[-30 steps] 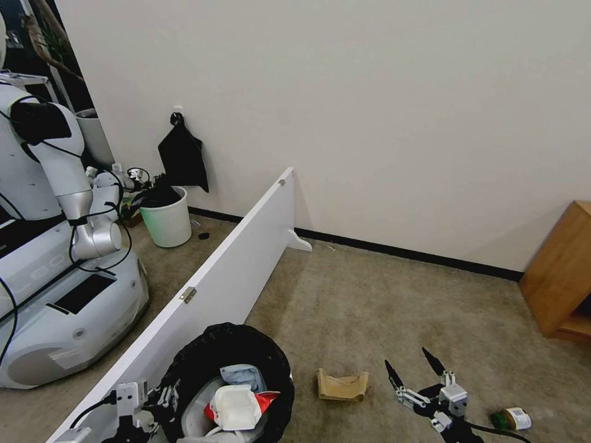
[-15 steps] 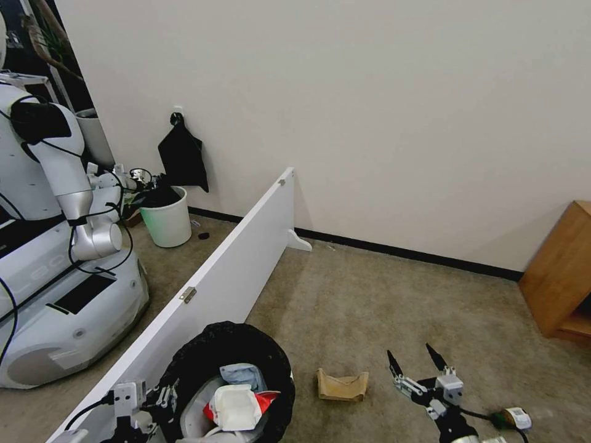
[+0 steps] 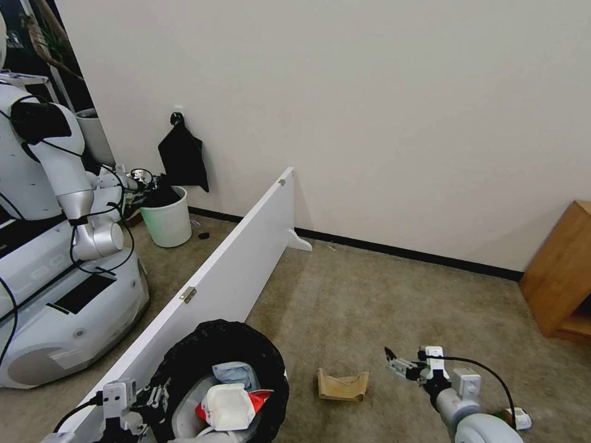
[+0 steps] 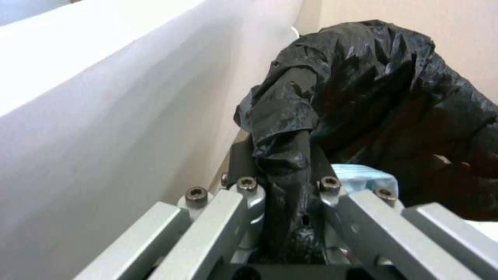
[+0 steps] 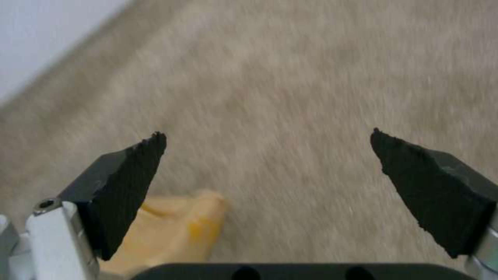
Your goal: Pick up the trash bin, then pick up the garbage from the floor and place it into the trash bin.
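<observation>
1. Low at my left, the left gripper [image 4: 285, 202] is clamped on the black liner of the trash bin [image 3: 184, 363], so I judge the bin is carried beside the white partition board [image 3: 234, 271], close to the litter.
2. Inside the bin lie a white slipper [image 3: 228, 406] and a red packet [image 3: 261, 397].
3. On the carpet [image 3: 369, 295], the torn brown paper bag [image 3: 342, 385] lies between the bin and my right gripper [image 5: 267, 155].
4. That gripper hangs empty, fingers spread wide, the bag just beside one fingertip [image 5: 150, 146].

Right hand [image 5: 267, 136] — black pointed fingertips [image 5: 130, 171], silver links, black cable.
</observation>
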